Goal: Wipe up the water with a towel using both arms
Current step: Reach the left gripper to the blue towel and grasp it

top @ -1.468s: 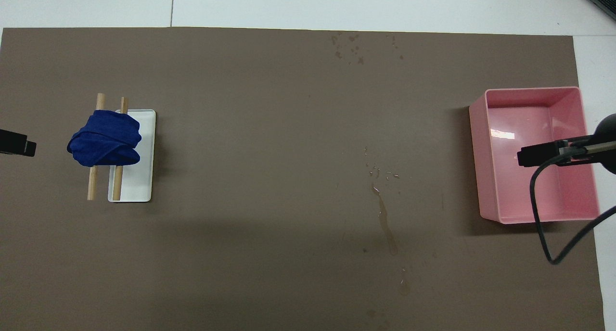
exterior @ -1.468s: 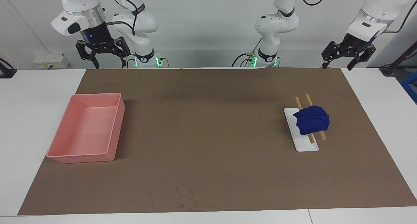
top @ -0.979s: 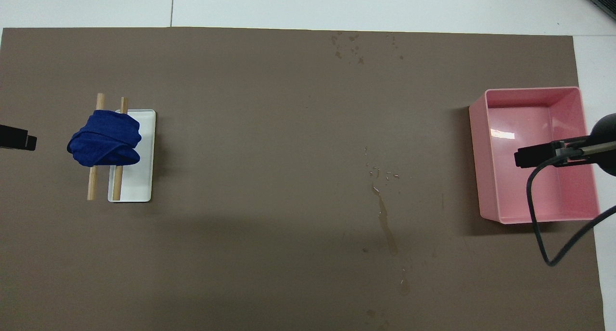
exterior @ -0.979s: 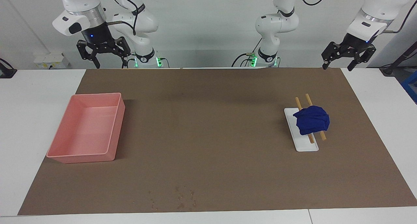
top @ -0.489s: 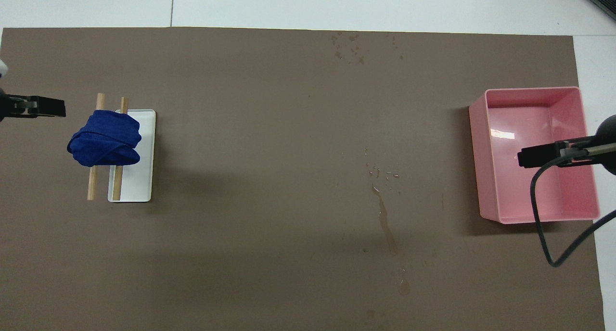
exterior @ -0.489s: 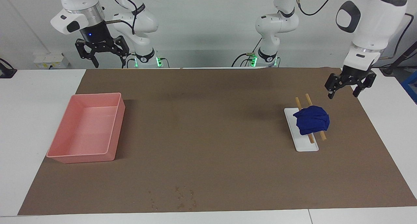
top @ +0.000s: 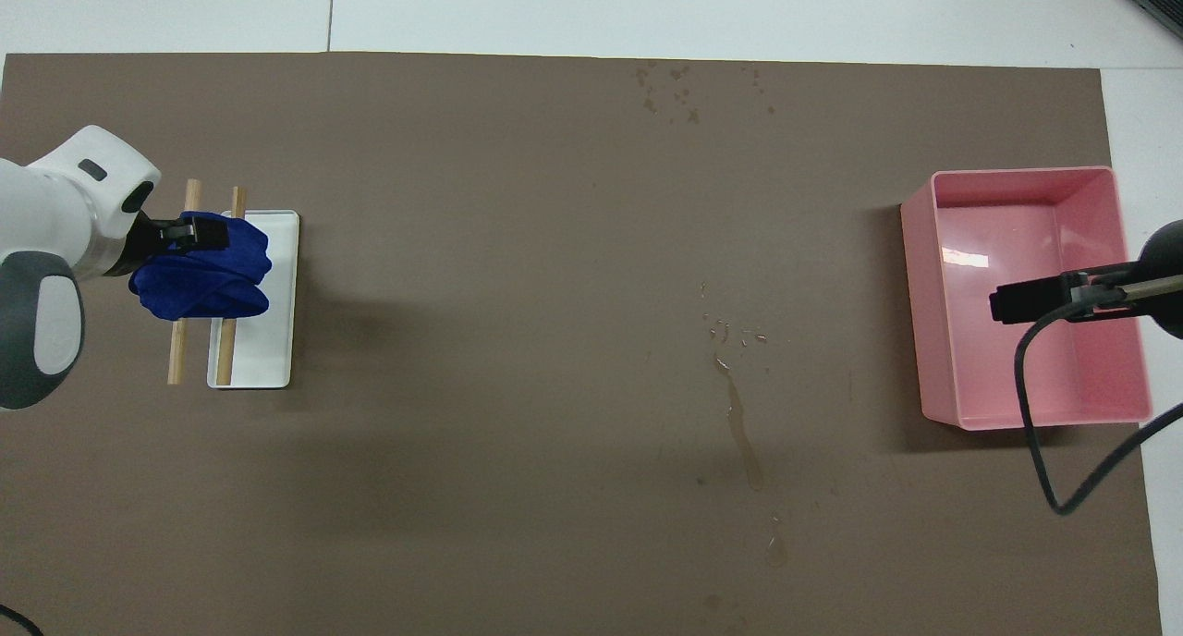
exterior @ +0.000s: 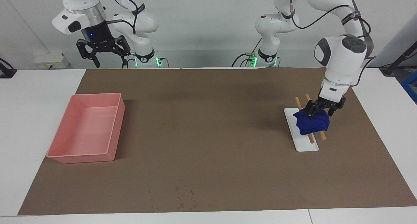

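The deep-blue towel (exterior: 312, 123) (top: 208, 280) lies bunched over two wooden sticks (exterior: 297, 102) (top: 192, 192) that rest across a small white tray (exterior: 306, 146) (top: 268, 354), toward the left arm's end of the table. My left gripper (exterior: 321, 114) (top: 185, 237) is down at the towel's top, open, with its fingertips against the upper folds. The right gripper (exterior: 110, 63) (top: 1026, 301) waits open, high over the pink tray's end. Water (top: 742, 428) lies as a streak and drops mid-table, with more drops (exterior: 180, 198) (top: 670, 91) near the mat's edge farthest from the robots.
A pink tray (exterior: 117, 126) (top: 910, 294) stands on the brown mat (exterior: 208, 119) toward the right arm's end. White table (exterior: 384, 100) borders the mat on three sides.
The left arm has swung in and dropped from beside the mat's corner onto the towel. The right arm has stayed in place.
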Motion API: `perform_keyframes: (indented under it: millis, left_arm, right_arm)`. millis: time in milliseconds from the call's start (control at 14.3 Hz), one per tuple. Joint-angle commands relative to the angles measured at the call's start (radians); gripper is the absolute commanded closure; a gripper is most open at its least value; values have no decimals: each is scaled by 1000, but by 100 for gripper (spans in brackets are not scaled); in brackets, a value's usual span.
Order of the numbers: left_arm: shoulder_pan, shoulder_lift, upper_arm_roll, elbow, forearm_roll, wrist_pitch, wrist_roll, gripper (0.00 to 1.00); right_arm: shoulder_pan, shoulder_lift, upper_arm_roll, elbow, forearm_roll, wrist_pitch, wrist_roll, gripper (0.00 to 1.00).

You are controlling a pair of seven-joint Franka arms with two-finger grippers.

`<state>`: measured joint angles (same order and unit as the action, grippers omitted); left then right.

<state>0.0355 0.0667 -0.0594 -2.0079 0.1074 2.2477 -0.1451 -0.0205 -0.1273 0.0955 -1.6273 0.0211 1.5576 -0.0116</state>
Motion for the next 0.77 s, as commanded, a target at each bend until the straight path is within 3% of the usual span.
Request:
perform_keyframes:
  millis: [0,140,210,419,559,699]
  left_arm:
    - [-8,-45,9,-69,83,35,-24,0]
    - [-6,-45,9,-69,91,39,-22,7]
    - [-6,-45,9,-68,92,39,-22,20]
    - [-3,-45,9,-68,92,39,-24,74]
    - [-2,-45,9,-68,92,39,-24,96]
    - [1,-45,9,-69,92,41,-18,100]
  right_arm:
    - [-13,-15,4,-9,22,-11,-10,0]
    - [-16,-15,4,-11,22,-11,-27,0]
    - [-16,-15,4,-11,23,-11,-28,0]
    - [-13,-17,4,-16,23,-11,-27,0]
    - [-13,-20,4,-17,23,-11,-28,0]
    - [-12,-24,4,-25,52,-11,-27,0]
